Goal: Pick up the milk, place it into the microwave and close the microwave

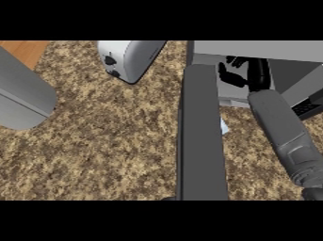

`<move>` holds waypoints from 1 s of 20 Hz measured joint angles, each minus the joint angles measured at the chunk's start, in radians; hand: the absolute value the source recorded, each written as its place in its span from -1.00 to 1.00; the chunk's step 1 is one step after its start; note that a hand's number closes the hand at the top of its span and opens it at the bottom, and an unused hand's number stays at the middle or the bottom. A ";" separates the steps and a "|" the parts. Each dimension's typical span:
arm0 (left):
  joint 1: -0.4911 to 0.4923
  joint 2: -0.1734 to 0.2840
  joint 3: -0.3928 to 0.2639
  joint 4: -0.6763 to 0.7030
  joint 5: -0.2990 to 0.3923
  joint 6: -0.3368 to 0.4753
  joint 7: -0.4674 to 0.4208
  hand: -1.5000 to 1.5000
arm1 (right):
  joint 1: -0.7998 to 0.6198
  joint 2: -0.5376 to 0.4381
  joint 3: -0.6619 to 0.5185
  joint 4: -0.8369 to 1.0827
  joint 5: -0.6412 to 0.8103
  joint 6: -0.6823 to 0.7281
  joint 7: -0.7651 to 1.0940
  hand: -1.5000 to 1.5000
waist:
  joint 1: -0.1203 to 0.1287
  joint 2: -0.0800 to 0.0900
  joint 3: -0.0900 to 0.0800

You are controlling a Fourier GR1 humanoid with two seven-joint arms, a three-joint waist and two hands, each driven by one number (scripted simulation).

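The microwave (310, 56) stands at the top right with its dark grey door (202, 141) swung open toward me. My right forearm rises from the lower right, and the black right hand (237, 70) is inside the microwave's opening. Its fingers are loosely spread, with nothing visible between them. A small pale blue-white corner, probably the milk (223, 126), peeks out on the counter at the door's right edge, in front of the microwave; the door hides the rest of it. The left hand does not show.
A white toaster (129, 59) with black knobs lies at the top centre. A large grey rounded object standing by the counter fills the left edge. The speckled brown counter (108, 150) spreads across the middle and left.
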 measured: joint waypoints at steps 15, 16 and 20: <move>-0.097 0.021 -0.037 0.023 -0.076 -0.002 0.015 -1.00 | -0.042 -0.010 0.001 0.101 0.031 -0.012 -0.040 -1.00 | 0.023 0.009 0.001; -0.097 0.017 -0.044 0.024 -0.085 -0.004 0.012 -1.00 | -0.040 -0.011 -0.004 0.102 0.025 0.009 -0.052 -1.00 | 0.020 0.007 0.001; -0.100 0.011 -0.060 0.027 -0.094 -0.014 0.011 -1.00 | -0.027 0.005 -0.031 0.101 -0.005 0.067 -0.105 -1.00 | 0.013 0.003 0.002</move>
